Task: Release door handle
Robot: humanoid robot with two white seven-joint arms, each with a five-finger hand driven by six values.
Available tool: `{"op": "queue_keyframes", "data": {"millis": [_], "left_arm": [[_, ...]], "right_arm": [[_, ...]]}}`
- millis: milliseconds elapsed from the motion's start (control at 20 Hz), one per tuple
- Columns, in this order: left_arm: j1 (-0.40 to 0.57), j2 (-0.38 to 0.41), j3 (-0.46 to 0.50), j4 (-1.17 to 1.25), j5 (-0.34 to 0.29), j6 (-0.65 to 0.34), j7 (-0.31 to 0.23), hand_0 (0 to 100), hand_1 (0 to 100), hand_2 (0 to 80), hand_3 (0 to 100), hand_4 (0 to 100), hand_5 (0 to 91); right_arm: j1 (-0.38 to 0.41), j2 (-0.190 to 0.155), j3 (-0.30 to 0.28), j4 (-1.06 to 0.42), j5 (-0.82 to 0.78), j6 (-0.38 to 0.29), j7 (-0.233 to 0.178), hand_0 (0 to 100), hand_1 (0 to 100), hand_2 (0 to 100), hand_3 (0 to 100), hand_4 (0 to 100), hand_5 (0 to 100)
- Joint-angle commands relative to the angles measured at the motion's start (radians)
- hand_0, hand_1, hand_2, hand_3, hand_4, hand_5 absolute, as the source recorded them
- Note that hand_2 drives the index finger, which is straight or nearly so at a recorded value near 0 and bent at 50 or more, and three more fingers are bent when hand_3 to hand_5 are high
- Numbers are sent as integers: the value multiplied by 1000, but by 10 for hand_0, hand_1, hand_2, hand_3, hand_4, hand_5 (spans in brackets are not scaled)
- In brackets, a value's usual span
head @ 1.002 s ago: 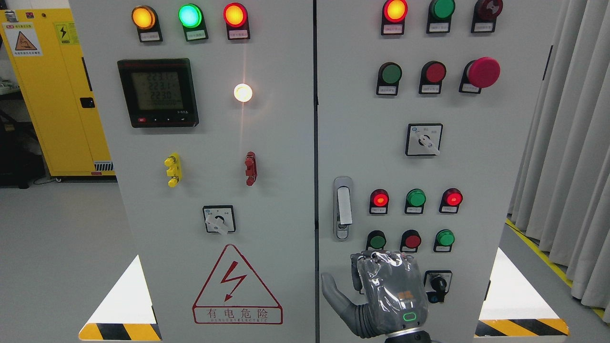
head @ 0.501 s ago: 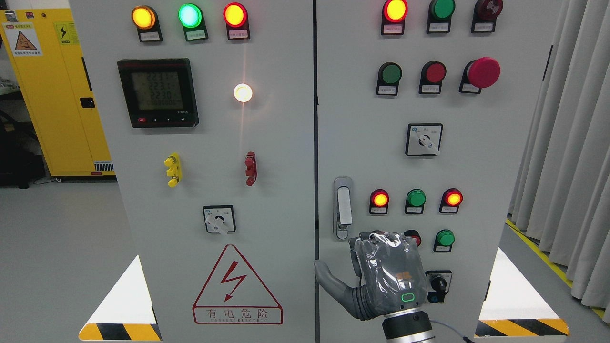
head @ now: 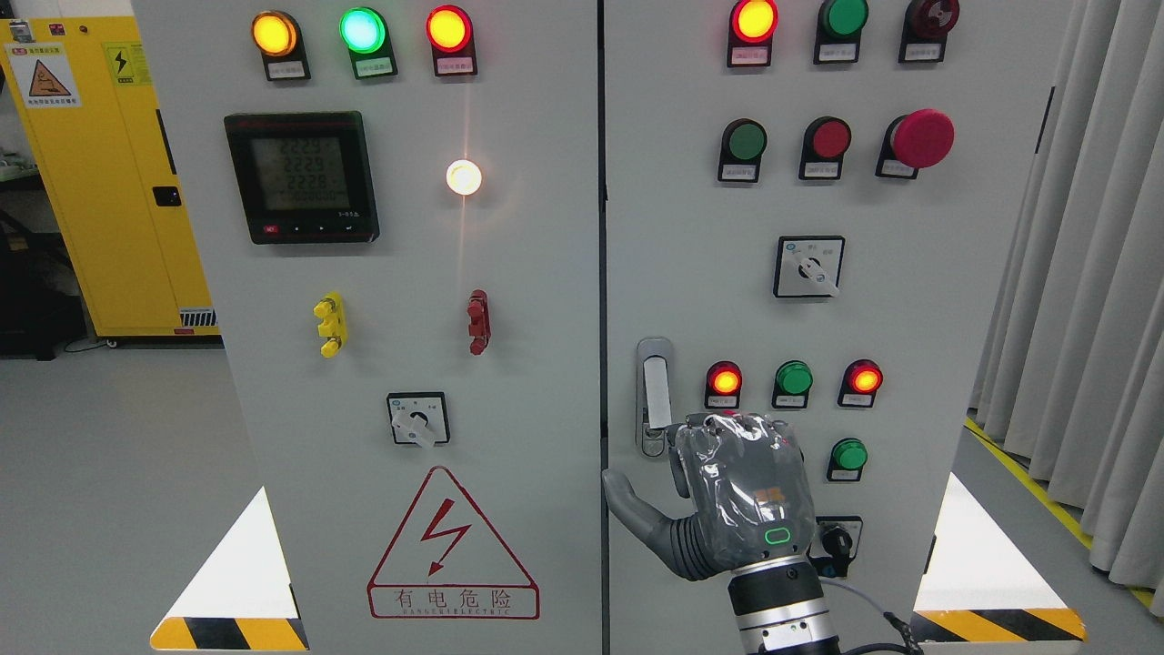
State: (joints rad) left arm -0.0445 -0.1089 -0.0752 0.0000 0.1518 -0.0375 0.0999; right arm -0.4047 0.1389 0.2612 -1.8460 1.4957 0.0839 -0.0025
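The door handle (head: pixel 654 393) is a silver upright lever in a metal plate, at the left edge of the right cabinet door (head: pixel 909 346). My right hand (head: pixel 705 473), grey with a clear wrap, comes up from the bottom edge with its back to the camera. It sits just below and right of the handle, its knuckles level with the handle's lower end. The thumb (head: pixel 627 502) is spread out to the left, the other fingers point towards the door, and the hand holds nothing. It hides two of the lower buttons. The left arm is out of view.
Lit lamps, push buttons, a red mushroom button (head: pixel 922 138) and rotary switches (head: pixel 809 267) cover the right door. The left door carries a meter (head: pixel 301 176) and a warning triangle (head: pixel 452 546). A yellow cabinet (head: pixel 100 173) stands far left, grey curtains (head: pixel 1082 273) hang on the right.
My right hand has risen along the right door, from below the lower button row to beside the handle's lower end. The wrist now shows at the bottom edge.
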Motion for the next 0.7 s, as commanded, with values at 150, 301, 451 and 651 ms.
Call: {"op": "queue_keyframes", "data": {"millis": [150,301,451,651], "left_arm": [[0,0,0,-12,0,-1,0,120,556,0,0,0,0],[0,0,0,-12,0,-1,0,120,556,0,0,0,0],[0,0,0,-12,0,-1,0,120,556,0,0,0,0],[0,0,0,-12,0,-1,0,120,556,0,0,0,0]], "right_arm": [[-55,1,-7,51,-2,17,3,245,297,992,1000,1000,1000],[-62,1,-7,62,-5,30,3,250,295,994,1000,1000,1000],[-63,1,-8,74,-6,31,1,253,294,992,1000,1000,1000],[-68,2,-8,87,-6,31,1,258,295,992,1000,1000,1000]]}}
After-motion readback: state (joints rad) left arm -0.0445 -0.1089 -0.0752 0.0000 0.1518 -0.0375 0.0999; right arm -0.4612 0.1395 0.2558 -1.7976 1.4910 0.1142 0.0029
